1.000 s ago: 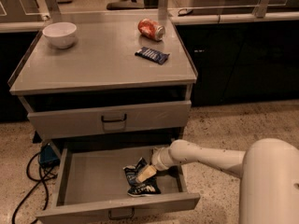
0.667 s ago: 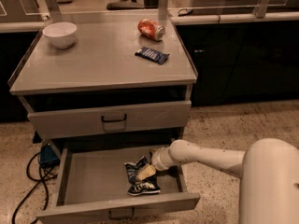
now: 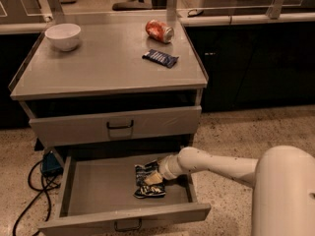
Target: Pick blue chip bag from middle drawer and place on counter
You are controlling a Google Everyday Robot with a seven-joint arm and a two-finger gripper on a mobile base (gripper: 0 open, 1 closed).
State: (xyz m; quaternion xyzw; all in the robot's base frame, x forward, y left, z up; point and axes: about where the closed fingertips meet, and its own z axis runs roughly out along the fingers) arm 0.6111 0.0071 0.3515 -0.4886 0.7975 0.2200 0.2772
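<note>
Broad grey tabletop (image 3: 98,70) across the upper half. White robot arm (image 3: 221,166) reaching in from 3 o'clock, low in view. Middle drawer (image 3: 93,191) pulled wide open beneath a shut drawer front (image 3: 74,128). Blue chip bag (image 3: 145,189) lying crumpled on the drawer floor, toward its 3 o'clock side. On the tabletop: white bowl (image 3: 63,36) at 10 o'clock, red can (image 3: 159,31) on its side at 1 o'clock, flat blue wrapper (image 3: 160,58) near it at 6 o'clock. Gripper (image 3: 154,178) down inside the drawer, touching the bag's upper right part; open or closed, impossible to tell.
</note>
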